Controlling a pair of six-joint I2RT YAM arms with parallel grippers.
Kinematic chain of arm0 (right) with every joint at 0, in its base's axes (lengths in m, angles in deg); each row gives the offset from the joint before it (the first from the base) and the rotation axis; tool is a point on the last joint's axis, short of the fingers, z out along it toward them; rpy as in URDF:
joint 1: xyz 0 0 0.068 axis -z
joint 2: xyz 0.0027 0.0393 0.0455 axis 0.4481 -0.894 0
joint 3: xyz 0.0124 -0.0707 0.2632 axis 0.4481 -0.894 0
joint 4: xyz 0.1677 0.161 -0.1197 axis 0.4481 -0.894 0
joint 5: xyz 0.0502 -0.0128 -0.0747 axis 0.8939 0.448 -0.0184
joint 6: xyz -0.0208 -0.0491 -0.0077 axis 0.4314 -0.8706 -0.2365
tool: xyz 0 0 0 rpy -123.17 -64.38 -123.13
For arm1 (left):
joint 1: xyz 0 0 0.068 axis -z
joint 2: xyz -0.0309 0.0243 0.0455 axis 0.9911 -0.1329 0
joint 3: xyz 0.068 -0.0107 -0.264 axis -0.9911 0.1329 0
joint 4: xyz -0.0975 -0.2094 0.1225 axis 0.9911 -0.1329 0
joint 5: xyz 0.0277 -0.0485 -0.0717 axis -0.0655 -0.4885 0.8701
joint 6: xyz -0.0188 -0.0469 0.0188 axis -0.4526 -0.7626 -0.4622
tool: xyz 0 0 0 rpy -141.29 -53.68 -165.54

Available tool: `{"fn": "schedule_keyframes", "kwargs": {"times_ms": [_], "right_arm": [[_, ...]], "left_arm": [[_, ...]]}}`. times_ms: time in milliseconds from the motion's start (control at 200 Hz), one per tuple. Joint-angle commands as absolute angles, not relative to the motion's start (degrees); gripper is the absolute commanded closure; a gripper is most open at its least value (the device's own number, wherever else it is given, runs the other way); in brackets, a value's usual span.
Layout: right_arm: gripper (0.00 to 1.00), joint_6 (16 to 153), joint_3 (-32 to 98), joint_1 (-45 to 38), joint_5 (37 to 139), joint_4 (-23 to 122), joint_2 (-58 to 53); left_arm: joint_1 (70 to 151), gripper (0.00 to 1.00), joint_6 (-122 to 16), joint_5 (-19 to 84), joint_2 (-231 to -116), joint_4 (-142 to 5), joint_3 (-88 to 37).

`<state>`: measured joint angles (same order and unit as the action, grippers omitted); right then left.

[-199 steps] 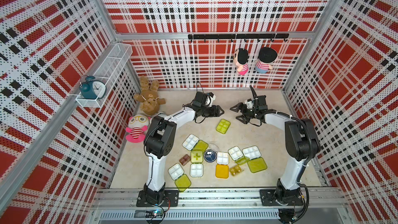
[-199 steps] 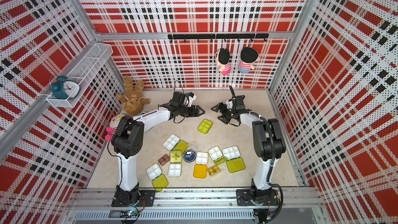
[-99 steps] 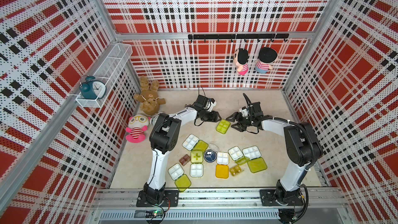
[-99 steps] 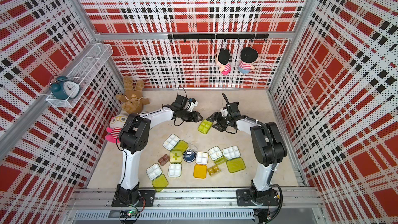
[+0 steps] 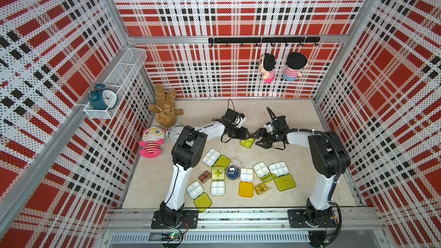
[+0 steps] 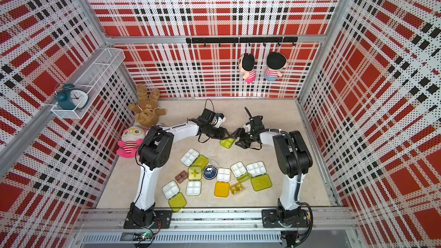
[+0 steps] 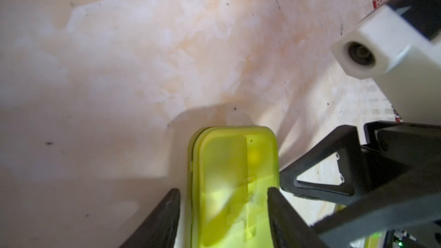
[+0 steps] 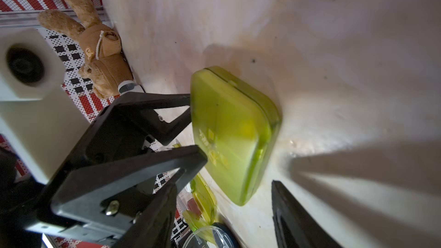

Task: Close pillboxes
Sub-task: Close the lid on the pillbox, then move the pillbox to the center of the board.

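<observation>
A closed lime pillbox (image 5: 247, 142) (image 6: 227, 142) lies on the floor between my two grippers. My left gripper (image 5: 241, 135) (image 7: 223, 190) straddles it with jaws open: one finger touches its edge and the other stands a sliver off. My right gripper (image 5: 259, 138) (image 8: 225, 183) is open at the opposite side, with only a corner of the box (image 8: 235, 130) between its fingers. Nearer the front lie several open white pillboxes (image 5: 211, 157) with lime lids. Among them are a closed lime one (image 5: 217, 172), a round navy one (image 5: 232, 172), a brown one (image 5: 204, 177) and an amber one (image 5: 261, 188).
A brown teddy bear (image 5: 164, 110), a pink doll (image 5: 152, 141) and a white alarm clock (image 5: 175, 134) sit by the left wall. Two dolls (image 5: 268, 67) hang on the back wall. An orange lid (image 5: 246, 189) lies open near the front rail.
Both grippers have moved inward and down to the lime pillbox from either side. Their jaws have narrowed; the left now straddles the box.
</observation>
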<state>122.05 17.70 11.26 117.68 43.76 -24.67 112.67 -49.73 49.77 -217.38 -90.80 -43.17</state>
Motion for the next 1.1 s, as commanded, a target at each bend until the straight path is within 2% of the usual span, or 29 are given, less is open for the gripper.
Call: {"fn": "schedule_keyframes", "kwargs": {"times_ms": [0,135,621,1097], "right_arm": [[0.37,120.94,18.53,11.49,118.05,43.09,-25.34],[0.44,120.53,18.25,11.83,118.16,43.06,-26.09],[0.51,121.23,18.55,11.86,117.53,43.87,-27.88],[0.53,121.98,19.62,11.68,116.81,43.44,-29.53]], "left_arm": [[112.64,0.41,-49.97,49.34,-218.92,-90.49,-44.09],[112.67,0.46,-49.94,49.1,-219.12,-90.45,-43.31],[112.31,0.66,-49.81,47.12,-219.13,-89.96,-39.82],[112.3,0.67,-50.5,48.26,-219.79,-89.39,-37.82]]}}
